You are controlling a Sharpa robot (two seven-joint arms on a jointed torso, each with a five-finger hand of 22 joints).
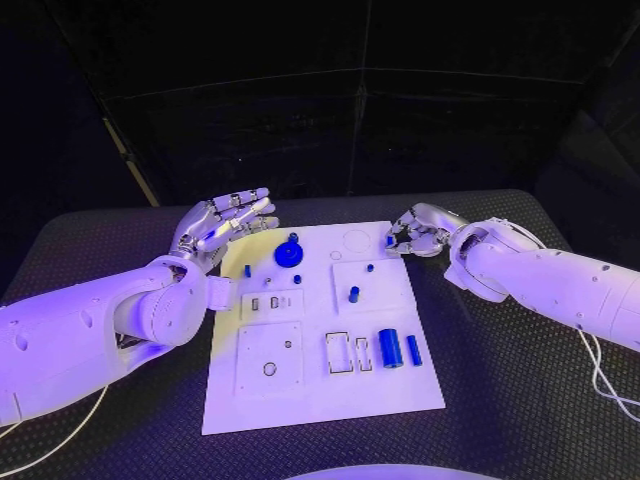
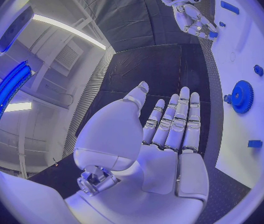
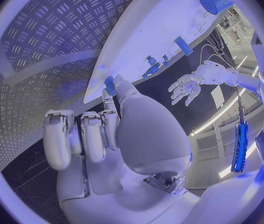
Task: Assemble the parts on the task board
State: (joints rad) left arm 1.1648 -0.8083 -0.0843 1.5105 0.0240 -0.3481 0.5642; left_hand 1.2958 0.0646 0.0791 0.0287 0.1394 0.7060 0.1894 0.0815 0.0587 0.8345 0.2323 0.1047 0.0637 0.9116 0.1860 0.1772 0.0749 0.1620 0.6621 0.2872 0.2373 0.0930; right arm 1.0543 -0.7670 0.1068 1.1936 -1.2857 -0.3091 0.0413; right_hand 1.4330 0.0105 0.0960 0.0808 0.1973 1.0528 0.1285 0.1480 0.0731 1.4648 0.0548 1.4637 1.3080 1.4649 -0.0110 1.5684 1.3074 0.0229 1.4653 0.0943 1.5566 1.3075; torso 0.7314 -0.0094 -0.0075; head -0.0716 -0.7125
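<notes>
The white task board [image 1: 313, 400] lies in the middle of the table. On it are a blue gear [image 1: 289, 252], a blue cylinder [image 1: 389, 347], a blue bar [image 1: 414, 350] and several small blue pegs such as one [image 1: 353, 294] near the centre. My right hand [image 1: 421, 231] hovers at the board's far right corner and pinches a small blue part [image 1: 391, 240] between thumb and finger; the part [image 3: 110, 83] sits at the fingertips in the right wrist view. My left hand [image 1: 228, 221] floats above the far left corner, fingers [image 2: 172, 122] spread, holding nothing. The gear [image 2: 241, 96] lies beside it.
The black patterned table [image 1: 104, 250] surrounds the board on all sides. Empty slots [image 1: 348, 351] sit next to the cylinder. A cable [image 1: 609, 385] trails on the table under my right arm.
</notes>
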